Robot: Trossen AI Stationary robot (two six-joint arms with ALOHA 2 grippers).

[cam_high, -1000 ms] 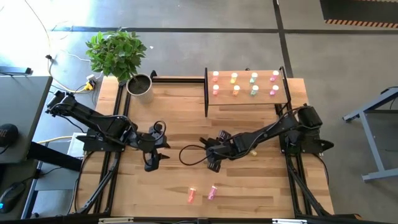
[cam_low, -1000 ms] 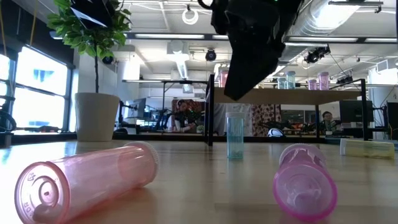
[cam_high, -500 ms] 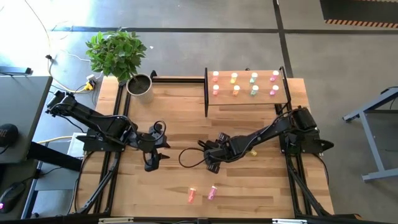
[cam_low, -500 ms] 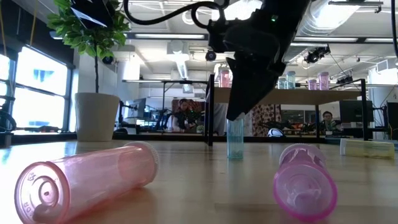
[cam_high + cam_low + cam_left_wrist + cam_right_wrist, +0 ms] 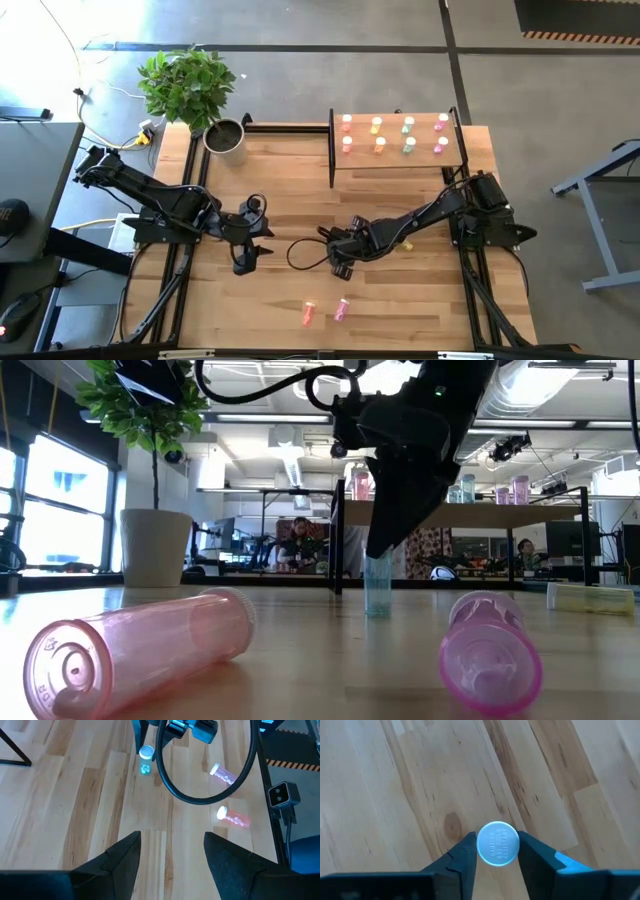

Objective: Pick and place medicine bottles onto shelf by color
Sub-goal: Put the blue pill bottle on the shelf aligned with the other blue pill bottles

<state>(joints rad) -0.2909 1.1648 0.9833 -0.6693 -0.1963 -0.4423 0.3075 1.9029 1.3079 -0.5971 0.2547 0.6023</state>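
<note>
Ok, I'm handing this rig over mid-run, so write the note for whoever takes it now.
Right pincer: fingers against both sides of an upright pale green bottle mid-table, not lifted.
Left pincer: open, empty, hovering over the table's left half.
Shelf: eight bottles stand in four colour pairs.
Left: the pale green one, the yellow bottle lying flat, and the red-pink bottle and magenta bottle lying near the front edge.

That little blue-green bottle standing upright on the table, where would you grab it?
Near its cap, coming straight down. The blue-green bottle stands upright, so its round sides fit between two fingers. The right tool already straddles the cap this way.
</note>
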